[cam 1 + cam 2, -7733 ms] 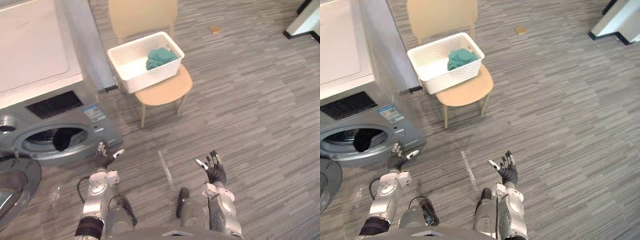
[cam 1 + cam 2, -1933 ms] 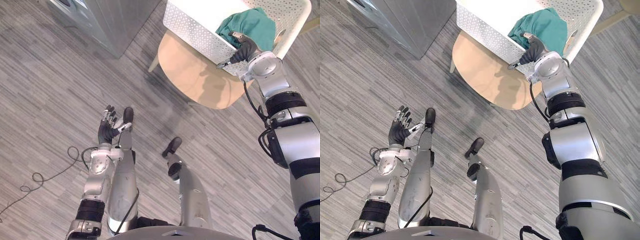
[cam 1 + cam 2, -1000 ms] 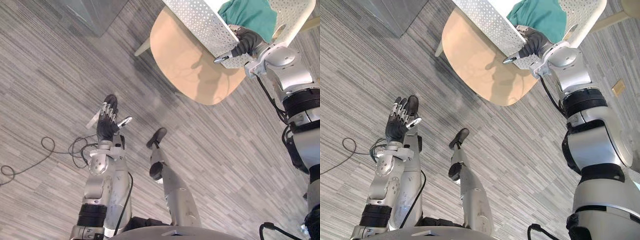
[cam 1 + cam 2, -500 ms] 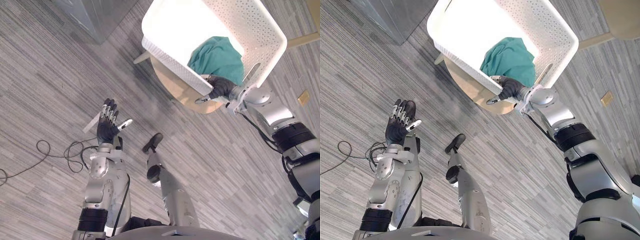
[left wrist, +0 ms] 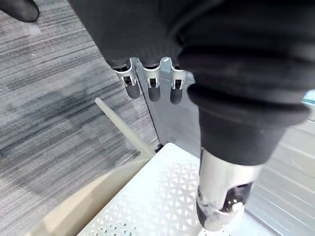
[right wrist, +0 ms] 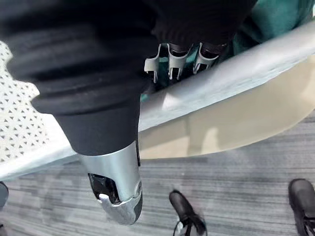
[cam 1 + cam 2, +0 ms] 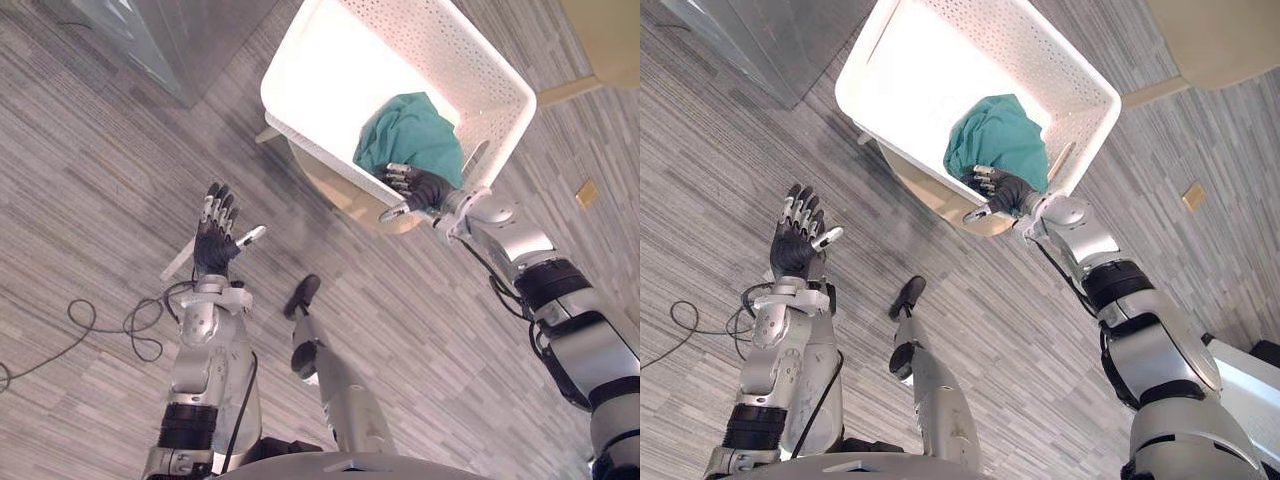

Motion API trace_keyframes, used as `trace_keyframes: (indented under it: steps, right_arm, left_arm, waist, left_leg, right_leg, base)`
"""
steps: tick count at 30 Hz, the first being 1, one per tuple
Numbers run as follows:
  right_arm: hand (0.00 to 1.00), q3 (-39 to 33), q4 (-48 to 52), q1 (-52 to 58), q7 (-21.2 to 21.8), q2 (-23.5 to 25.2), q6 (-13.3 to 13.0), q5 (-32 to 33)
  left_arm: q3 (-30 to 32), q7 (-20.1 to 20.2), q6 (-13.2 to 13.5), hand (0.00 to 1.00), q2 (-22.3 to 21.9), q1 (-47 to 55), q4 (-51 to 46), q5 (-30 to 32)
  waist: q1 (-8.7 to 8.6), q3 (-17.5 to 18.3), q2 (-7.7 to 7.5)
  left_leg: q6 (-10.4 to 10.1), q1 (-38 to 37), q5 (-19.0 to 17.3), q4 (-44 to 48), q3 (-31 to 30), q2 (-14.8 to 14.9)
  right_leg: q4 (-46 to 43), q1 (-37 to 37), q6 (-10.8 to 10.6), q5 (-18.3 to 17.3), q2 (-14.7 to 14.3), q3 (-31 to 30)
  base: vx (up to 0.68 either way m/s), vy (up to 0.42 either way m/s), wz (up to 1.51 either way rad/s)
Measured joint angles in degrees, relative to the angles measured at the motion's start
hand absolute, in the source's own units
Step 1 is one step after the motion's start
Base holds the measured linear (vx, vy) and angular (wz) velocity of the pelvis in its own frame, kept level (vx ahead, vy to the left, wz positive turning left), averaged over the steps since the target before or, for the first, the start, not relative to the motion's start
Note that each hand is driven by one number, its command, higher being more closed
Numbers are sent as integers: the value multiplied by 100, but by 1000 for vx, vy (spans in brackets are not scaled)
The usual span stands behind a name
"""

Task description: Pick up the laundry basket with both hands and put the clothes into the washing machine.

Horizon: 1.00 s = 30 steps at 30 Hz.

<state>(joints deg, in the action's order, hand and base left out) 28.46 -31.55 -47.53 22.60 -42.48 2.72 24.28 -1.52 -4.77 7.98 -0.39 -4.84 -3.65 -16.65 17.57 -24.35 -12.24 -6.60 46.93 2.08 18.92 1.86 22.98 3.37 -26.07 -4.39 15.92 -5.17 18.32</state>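
Observation:
The white perforated laundry basket (image 7: pixel 300 75) sits on a tan wooden chair (image 7: pixel 340 195), with a teal cloth (image 7: pixel 410 135) bunched in its right end. My right hand (image 7: pixel 425 190) rests on the near rim beside the cloth. Its fingers (image 7: pixel 985 178) lie relaxed over the rim onto the teal cloth, and the thumb points straight out along the outside wall. The right wrist view shows the fingers (image 6: pixel 174 59) crossing the rim (image 6: pixel 236 69) towards the cloth. My left hand (image 7: pixel 213 240) hovers open over the floor, left of the basket and apart from it, holding nothing.
The grey washing machine's corner (image 7: pixel 150 40) stands at the upper left, close to the basket. The chair's back (image 7: pixel 605 30) is at the upper right. A white tape strip (image 7: pixel 178 262) and a small tan square (image 7: pixel 587 192) lie on the wood-pattern floor.
The camera has shifted. My right hand's fingers now reach over the rim onto the teal cloth. The left hand has come down a little and stays open.

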Motion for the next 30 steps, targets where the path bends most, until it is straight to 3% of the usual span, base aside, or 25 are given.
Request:
trace_keyframes:
  steps: [4, 7, 9, 10, 15, 17, 18, 20, 22, 23, 24, 25, 26, 27, 28, 30]
  right_arm:
    - [0, -177, 17, -39, -39, 8, 33, -2]
    - [0, -216, 176, 196, -39, 4, 75, -133]
    - [0, -223, 474, 557, -38, -8, 68, -216]
    - [0, -214, 662, 809, -25, -17, 64, -219]
    - [0, 87, 753, 1115, 106, -145, 76, -225]
    - [0, 74, 959, 1433, 147, -383, 67, -242]
    - [0, 46, 1149, 1666, 196, -689, 49, -248]
    - [0, 28, 1282, 1794, 170, -887, -43, -279]
    - [0, 48, 1344, 1771, 129, -886, -158, -330]
    - [0, 57, 1371, 1745, 66, -885, -198, -331]
    - [0, 57, 1385, 1679, 49, -888, -257, -331]
    - [0, 56, 1387, 1556, 37, -888, -266, -331]
    - [0, 54, 1376, 1426, 2, -885, -270, -332]
    - [0, 66, 1311, 1228, -30, -840, -272, -340]
    - [0, 75, 1213, 1054, -53, -752, -278, -366]
    - [0, 79, 1010, 774, -137, -561, -308, -447]
  left_arm:
    - [144, -33, -10, 0, -31, 0, 257, -1]
    - [97, -17, -30, 0, -73, 103, 473, 0]
    - [59, 9, -49, 0, -70, 184, 548, 1]
    - [16, 19, -50, 0, -61, 243, 603, 2]
    - [-27, 112, -123, 0, 283, 409, 1144, 8]
    - [-63, 143, -138, 0, 461, 517, 1217, 36]
    - [-60, 142, -129, 0, 508, 546, 1210, 114]
    - [77, 140, -109, 0, 515, 616, 1207, 130]
    - [153, 139, -125, 0, 504, 733, 1355, 120]
    - [149, 140, -137, 0, 544, 778, 1367, 120]
    - [150, 140, -144, 0, 586, 786, 1367, 120]
    - [157, 144, -159, 0, 624, 756, 1368, 121]
    - [170, 146, -188, 0, 659, 701, 1394, 121]
    - [210, 146, -222, 0, 712, 588, 1432, 121]
    - [273, 148, -236, 0, 742, 532, 1433, 121]
    - [369, 146, -240, 0, 782, 515, 1435, 123]
  waist:
    - [4, 86, 71]
    - [-34, 399, 81]
    - [-71, 502, 78]
    - [-104, 518, 67]
    - [-475, 537, 61]
    - [-611, 539, 55]
    - [-653, 540, 54]
    - [-605, 545, 79]
    - [-531, 509, 122]
    - [-456, 507, 33]
    - [-456, 518, -35]
    - [-483, 519, -62]
    - [-509, 512, -91]
    - [-500, 492, -163]
    - [-503, 472, -216]
    - [-492, 452, -256]
  left_leg:
    - [-14, -238, -28, -78, 118, 258]
    - [-52, -468, -3, -355, 330, 229]
    - [-19, -771, 138, -516, 473, 82]
    - [4, -981, 167, -608, 502, -46]
    - [77, -1619, 218, -704, 525, -367]
    - [223, -1798, 210, -657, 331, -580]
    - [356, -1745, 122, -428, 158, -732]
    - [444, -1426, 63, 246, -44, -727]
    - [443, -929, 61, 1457, -311, -519]
    - [504, -915, 19, 1512, -333, -494]
    - [706, -957, -140, 1385, -289, -480]
    - [738, -1064, -376, 1134, -184, -444]
    - [505, -1139, -383, 836, -129, -454]
    - [162, -1239, -153, 517, -86, -540]
    - [-55, -1371, 18, 281, -80, -614]
    - [-142, -1649, 150, -48, -91, -754]
  right_leg:
    - [-476, -90, 137, -170, -150, -30]
    - [-465, -98, 181, -212, -143, -76]
    - [-624, -3, 219, -554, -53, -158]
    - [-875, 39, 221, -897, 77, -210]
    - [-1990, 206, 258, -1810, 461, -263]
    - [-2354, 387, 333, -2215, 598, -451]
    - [-2457, 548, 318, -2625, 697, -512]
    - [-2574, 669, 332, -2936, 679, -381]
    - [-2776, 956, 342, -3115, 582, -141]
    - [-2852, 972, 363, -3189, 588, -136]
    - [-2874, 965, 358, -3210, 598, -102]
    - [-2878, 944, 354, -3209, 599, -69]
    - [-2881, 885, 335, -3196, 627, -69]
    - [-2857, 799, 259, -3120, 696, -116]
    - [-2826, 778, 248, -3092, 727, -200]
    - [-2766, 814, 222, -3015, 794, -381]
  base:
    - [41, 11, -20]
    - [92, 16, -11]
    - [114, 10, 13]
    - [125, -24, 26]
    - [107, -27, 36]
    - [60, -34, 88]
    - [18, -72, 107]
    - [-33, -66, 83]
    - [-19, -6, 43]
    - [14, 20, 23]
    - [34, 6, 18]
    - [41, -7, 24]
    - [32, 10, 18]
    - [0, 37, 9]
    - [-6, 39, -3]
    - [-10, 29, -11]
